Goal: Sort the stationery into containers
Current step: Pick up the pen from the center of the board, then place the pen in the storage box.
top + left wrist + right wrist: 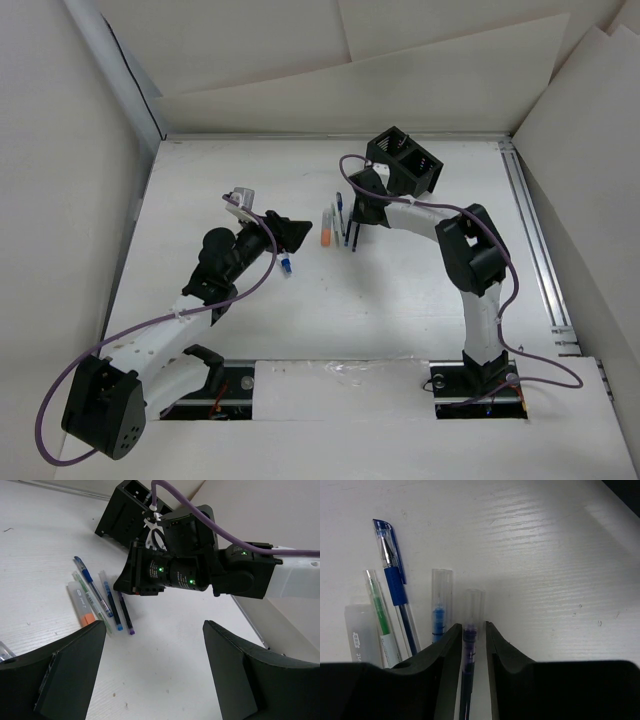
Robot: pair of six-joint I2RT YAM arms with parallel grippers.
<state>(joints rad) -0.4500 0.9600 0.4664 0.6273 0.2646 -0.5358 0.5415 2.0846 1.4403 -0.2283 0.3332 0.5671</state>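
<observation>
Left gripper (pixel 155 630) gapes, empty. Right gripper (pixel 474 626) has its jaws narrowly flanking the purple pen (pixel 474 605). I can't confirm a grip, though its barrel shows between the fingers.

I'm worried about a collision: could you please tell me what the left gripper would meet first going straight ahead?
Probably the right arm's wrist, which hangs across the path of the left gripper, just right of the pens. How far off it is remains unclear.
</observation>
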